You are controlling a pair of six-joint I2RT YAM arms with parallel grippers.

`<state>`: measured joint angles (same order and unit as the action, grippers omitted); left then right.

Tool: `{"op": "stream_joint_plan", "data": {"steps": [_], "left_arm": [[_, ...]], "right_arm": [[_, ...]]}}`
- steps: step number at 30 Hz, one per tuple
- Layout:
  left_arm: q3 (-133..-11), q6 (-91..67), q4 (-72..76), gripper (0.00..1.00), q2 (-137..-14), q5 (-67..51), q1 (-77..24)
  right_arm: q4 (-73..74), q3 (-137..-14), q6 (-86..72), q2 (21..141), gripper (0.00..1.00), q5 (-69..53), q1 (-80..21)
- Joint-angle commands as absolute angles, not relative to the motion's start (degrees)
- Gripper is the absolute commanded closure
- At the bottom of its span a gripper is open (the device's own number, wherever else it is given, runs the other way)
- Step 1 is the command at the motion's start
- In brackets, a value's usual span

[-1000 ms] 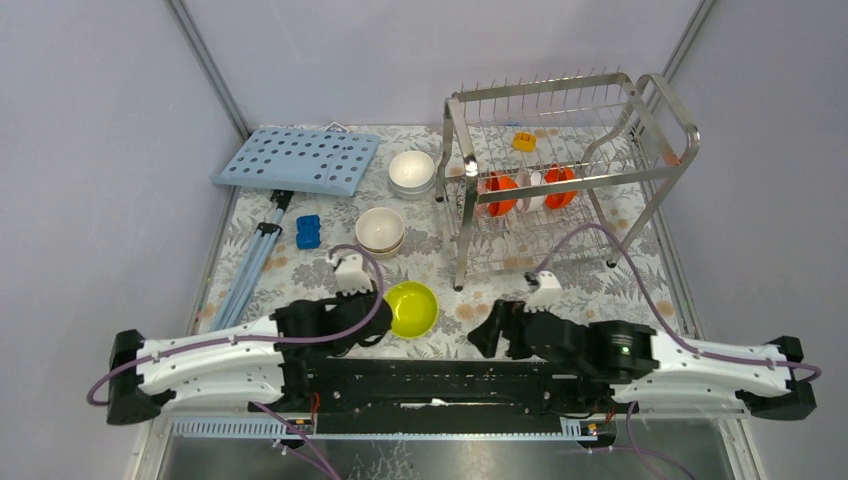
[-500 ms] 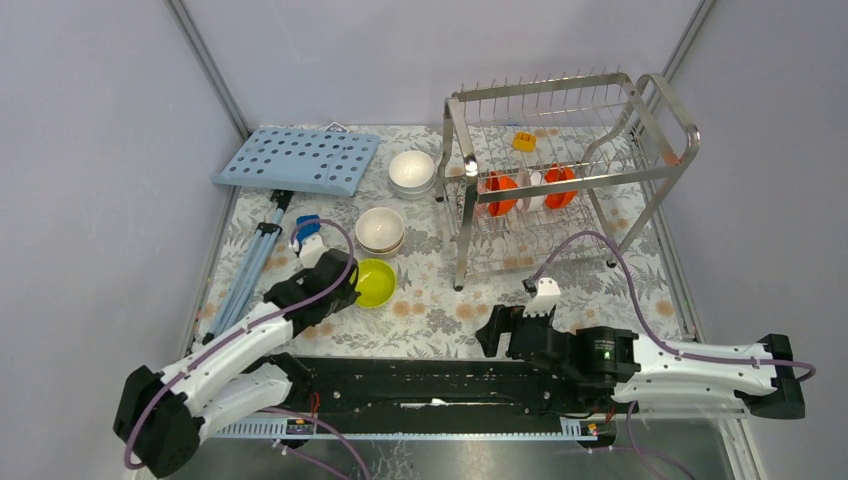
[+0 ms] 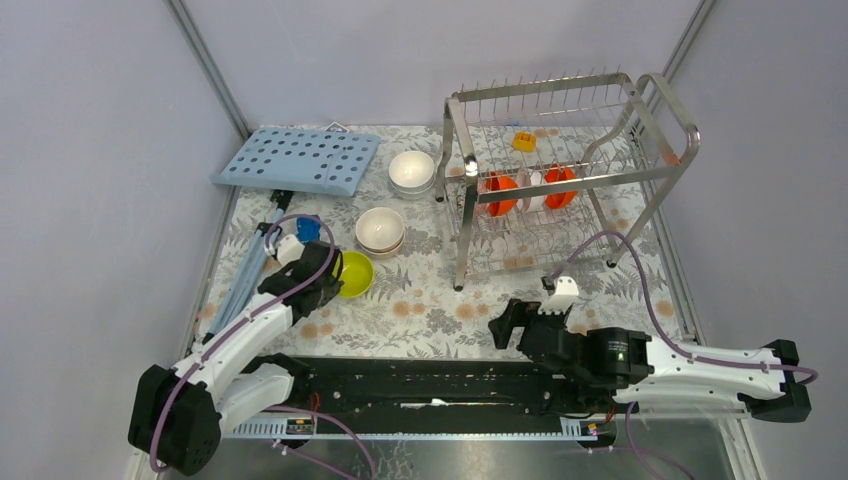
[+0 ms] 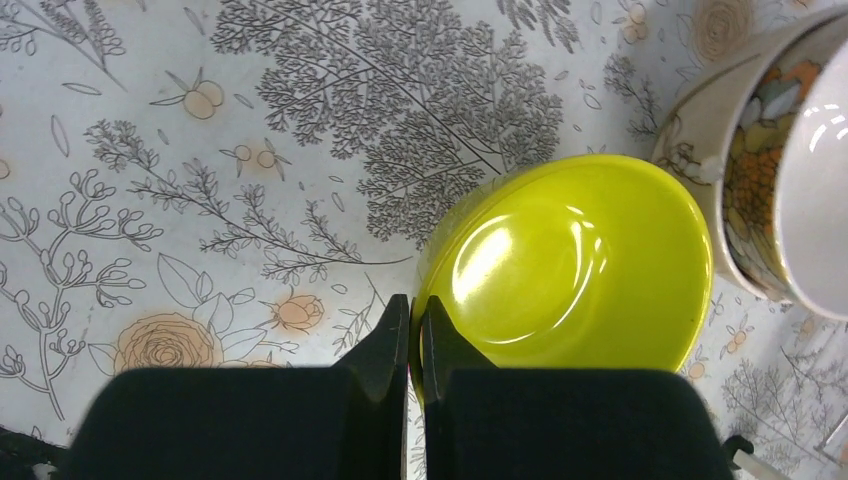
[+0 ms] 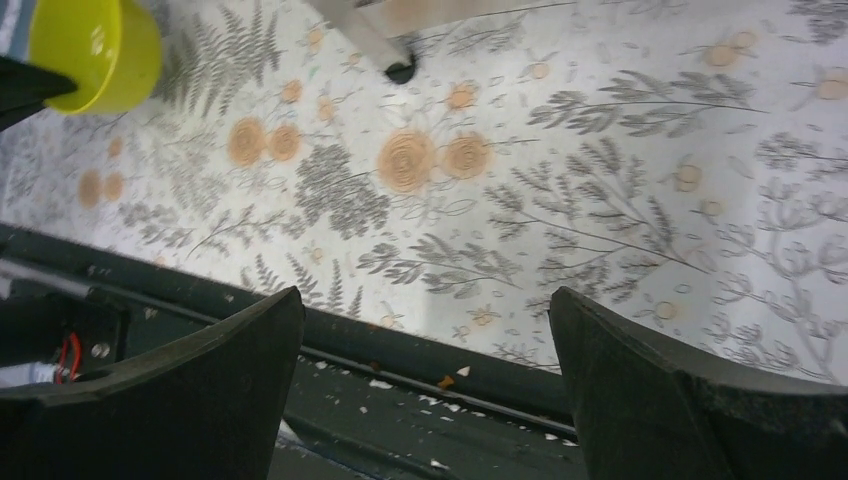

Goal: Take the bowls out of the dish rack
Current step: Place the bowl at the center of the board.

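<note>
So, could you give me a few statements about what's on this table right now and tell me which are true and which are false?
1. The left gripper pinches the rim of the lime-green bowl. True.
2. The right gripper holds an orange bowl. False: it is open and empty, above the table.
3. Orange bowls stand in the dish rack. True.
4. The lime-green bowl lies inside the cream bowl. False: it is beside it.
5. The white bowl rests on the blue board. False: it stands on the table, between board and rack.
</note>
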<state>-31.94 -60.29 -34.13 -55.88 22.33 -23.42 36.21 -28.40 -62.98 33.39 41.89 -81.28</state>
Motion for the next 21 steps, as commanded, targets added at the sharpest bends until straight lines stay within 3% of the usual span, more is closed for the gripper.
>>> {"op": "stream_joint_plan", "data": {"steps": [1,9,16,21], "left_arm": [[-30.35,-64.74,-32.49,1.00,-55.55,25.17,-22.61],[-27.55,-67.47,-31.04,1.00,-57.62,23.59,-22.30],[-25.71,-66.77,-30.97,0.64,-54.56,21.84,-22.28],[-26.76,-65.56,-32.40,0.50,-49.21,18.68,-22.32]], "right_arm": [[46.43,-30.77,-69.48,32.69,0.02,50.70,-81.65],[51.91,-36.88,-68.97,33.18,0.04,58.43,-81.61],[53.31,-39.97,-67.90,35.09,0.03,60.58,-81.60],[53.64,-40.18,-67.61,34.32,0.04,60.28,-81.62]]}}
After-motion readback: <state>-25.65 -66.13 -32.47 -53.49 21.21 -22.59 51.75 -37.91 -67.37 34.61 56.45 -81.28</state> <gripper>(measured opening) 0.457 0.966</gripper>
